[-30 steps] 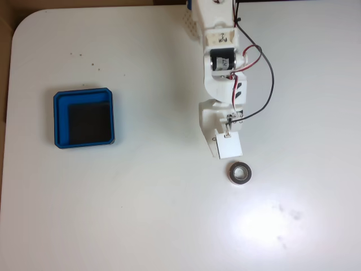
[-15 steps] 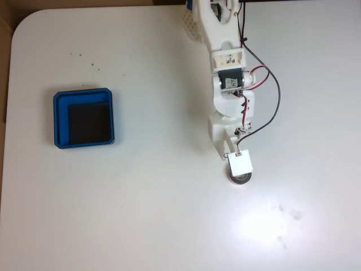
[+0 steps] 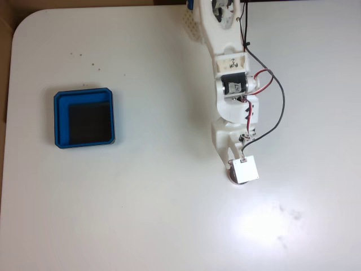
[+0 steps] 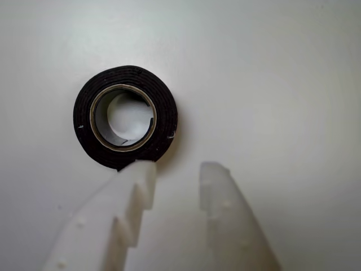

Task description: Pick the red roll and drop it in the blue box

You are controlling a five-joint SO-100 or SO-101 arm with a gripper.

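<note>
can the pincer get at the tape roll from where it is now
Probably yes. In the wrist view the pincer is closed right beside the tape roll, one finger at its rim, with bare table around it. It sits off-centre, though, so it likely needs to open and make a small shift to straddle the roll.

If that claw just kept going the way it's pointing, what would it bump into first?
Probably the red roll: in the wrist view the gripper points up the picture with its jaws closed, and the left jaw's tip sits at the roll's rim. The right jaw would likely meet bare table; depth is unclear.
</note>
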